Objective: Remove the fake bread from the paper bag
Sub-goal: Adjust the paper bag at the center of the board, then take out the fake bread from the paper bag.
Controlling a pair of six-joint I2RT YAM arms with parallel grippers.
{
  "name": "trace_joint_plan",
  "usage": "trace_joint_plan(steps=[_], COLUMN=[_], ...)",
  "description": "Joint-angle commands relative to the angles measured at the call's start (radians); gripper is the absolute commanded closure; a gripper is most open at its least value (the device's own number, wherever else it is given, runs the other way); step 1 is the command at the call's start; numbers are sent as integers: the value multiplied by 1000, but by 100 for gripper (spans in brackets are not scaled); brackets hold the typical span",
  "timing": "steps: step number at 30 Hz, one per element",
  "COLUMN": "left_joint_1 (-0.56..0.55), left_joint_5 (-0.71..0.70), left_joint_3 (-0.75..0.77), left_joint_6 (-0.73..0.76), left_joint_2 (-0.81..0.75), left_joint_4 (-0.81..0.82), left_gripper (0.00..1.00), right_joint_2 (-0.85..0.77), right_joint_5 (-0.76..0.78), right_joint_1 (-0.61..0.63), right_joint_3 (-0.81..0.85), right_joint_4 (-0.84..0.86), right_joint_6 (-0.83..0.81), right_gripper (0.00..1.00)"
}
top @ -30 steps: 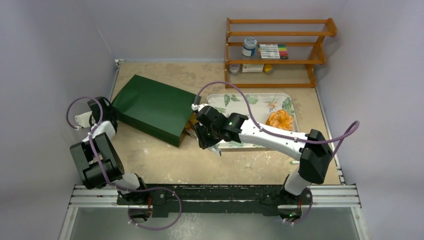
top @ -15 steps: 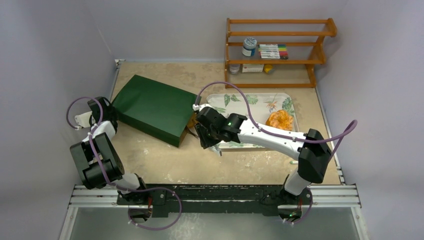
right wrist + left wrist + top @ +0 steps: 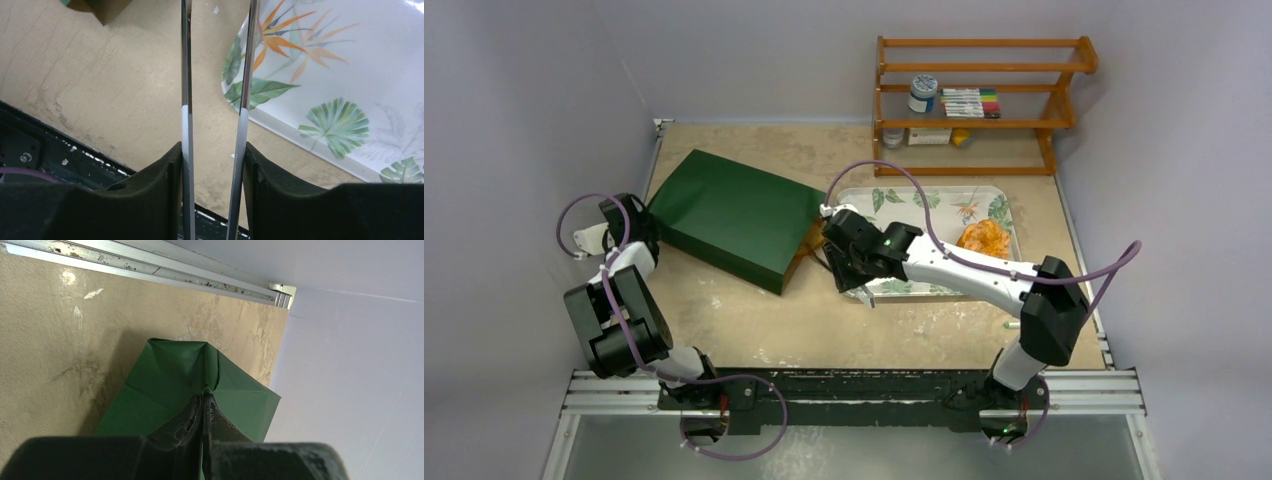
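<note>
On the desk (image 3: 754,320), left of centre: the paper bag (image 3: 729,215), dark green, lying flat, with its mouth turned toward the flowered tray (image 3: 954,205).

As for the left hand (image 3: 204,402): pressed fully closed on the folded end of the bag, with a ridge of green paper pinched where the tips meet. Sits at the bag's far-left corner, close to the desk's left edge.

As for the right hand (image 3: 217,60): slightly parted, the two long thin metal arms of a pair of tongs running parallel with a narrow gap between them. Grips the tongs; through the gap, only bare desk. Hangs between the bag's mouth and the tray's near left corner, over the desk.

Of the fake bread (image 3: 982,240), one crinkly orange piece in plain sight, lying on the right part of the tray, well apart from both hands. At the bag's mouth, a tan sliver (image 3: 808,247); cannot tell whether bread or brown lining.

Against the far wall, beyond the tray: a wooden rack (image 3: 974,124).
</note>
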Motion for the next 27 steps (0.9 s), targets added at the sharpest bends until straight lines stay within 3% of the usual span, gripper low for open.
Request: trace_joint_plan(steps=[1,16,27], left_joint_1=[10,10,10], left_joint_5=[-3,-4,-7], left_joint_3=[19,21,12], left_joint_6=[9,17,19], left_joint_2=[-5,14,28], left_joint_4=[41,49,60], left_gripper=[100,100,100], right_joint_2=[-47,-27,-18], right_joint_5=[37,-200,-223], right_joint_1=[-37,-151,-164], right_joint_3=[37,0,-47], right_joint_4=[9,179,182], right_joint_6=[-8,-75,-62], right_gripper=[55,54,53])
